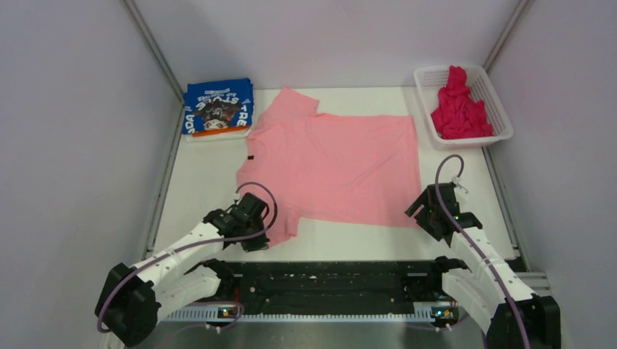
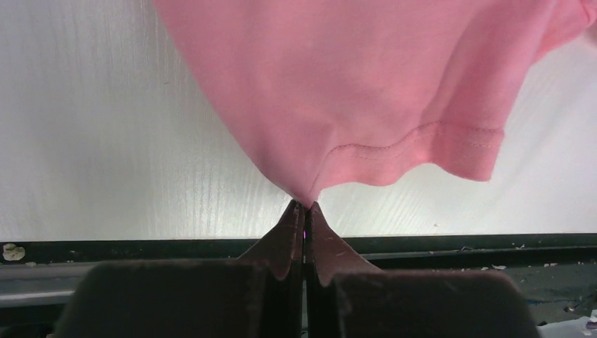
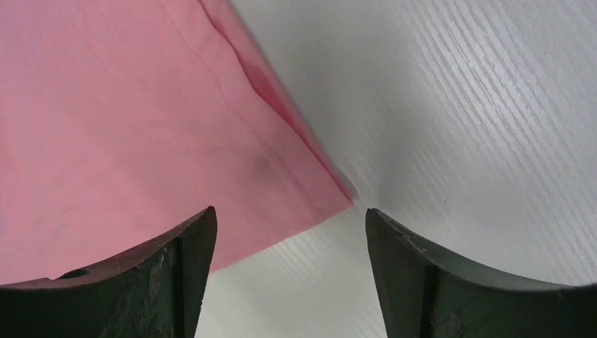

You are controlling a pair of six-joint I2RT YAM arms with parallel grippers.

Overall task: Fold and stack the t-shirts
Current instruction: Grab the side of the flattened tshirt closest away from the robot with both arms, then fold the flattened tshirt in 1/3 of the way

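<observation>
A light pink t-shirt (image 1: 335, 163) lies spread on the white table, neck to the left. My left gripper (image 1: 263, 234) is shut on its near-left sleeve; in the left wrist view the pink t-shirt (image 2: 366, 91) is pinched at my left gripper's tips (image 2: 304, 205). My right gripper (image 1: 420, 212) is open at the shirt's near-right hem corner; in the right wrist view that gripper (image 3: 290, 218) straddles the pink t-shirt's corner (image 3: 141, 141) without holding it. A folded blue t-shirt (image 1: 217, 107) with white lettering lies at the back left. A magenta t-shirt (image 1: 460, 107) is crumpled in the basket.
A white mesh basket (image 1: 499, 109) stands at the back right corner. Grey walls enclose the table on three sides. A black rail (image 1: 327, 280) runs along the near edge between the arm bases.
</observation>
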